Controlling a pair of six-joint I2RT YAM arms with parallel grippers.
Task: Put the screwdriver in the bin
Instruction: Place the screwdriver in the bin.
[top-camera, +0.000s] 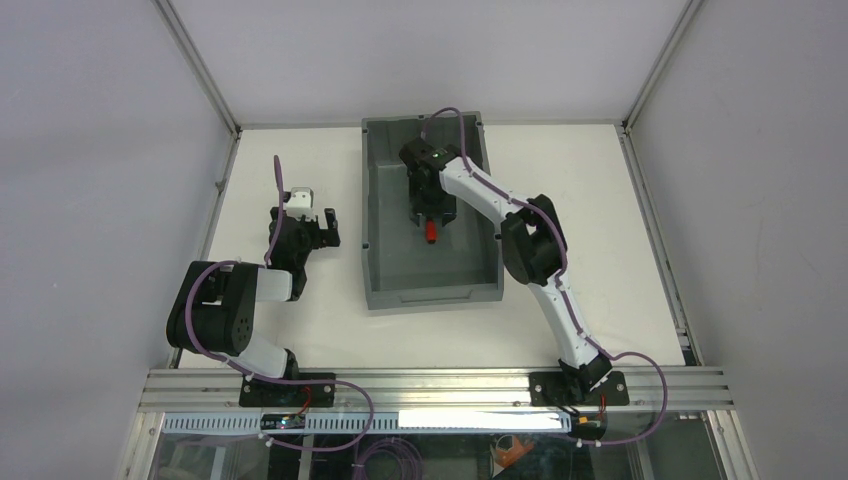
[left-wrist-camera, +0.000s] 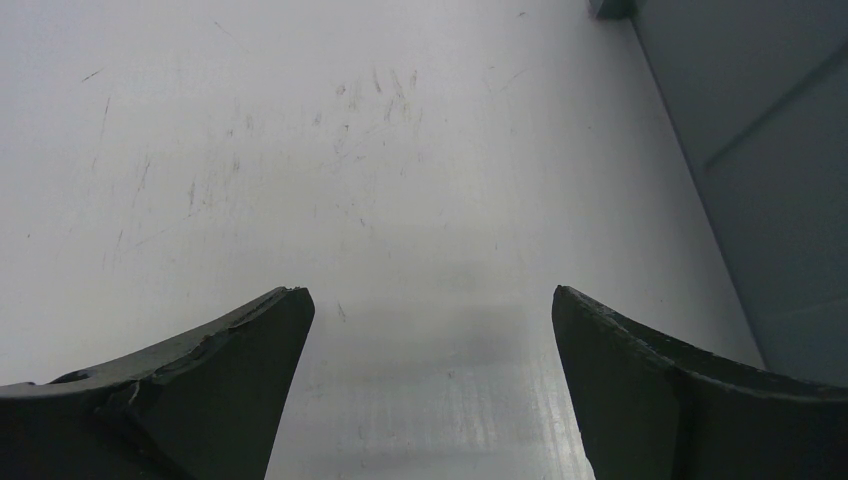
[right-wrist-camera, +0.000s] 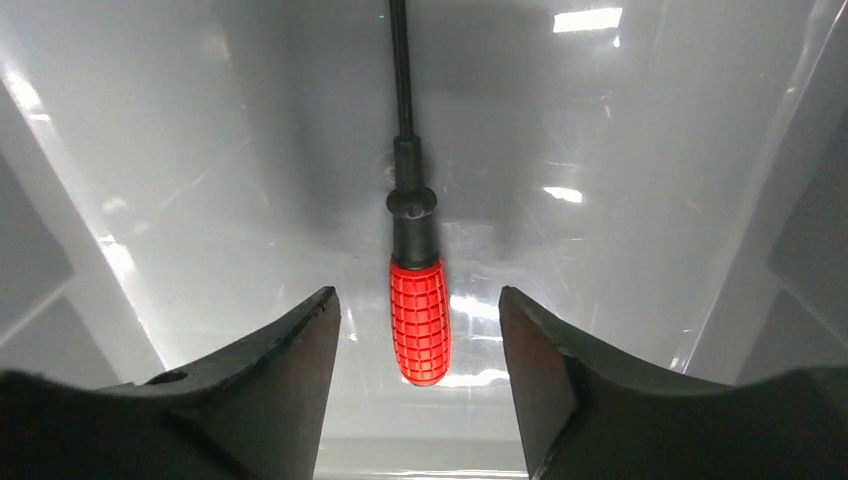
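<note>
The grey bin stands at the table's middle back. The screwdriver, red handle and thin black shaft, is inside it. In the right wrist view the screwdriver lies on the bin floor, handle toward the camera and shaft pointing away. My right gripper is open inside the bin, its fingers either side of the handle with a gap on both sides. In the top view it hides the shaft. My left gripper is open and empty over the bare table, left of the bin.
The bin's outer left wall runs along the right of the left wrist view, close to my open left gripper. White enclosure walls surround the white table. An aluminium rail runs along the near edge.
</note>
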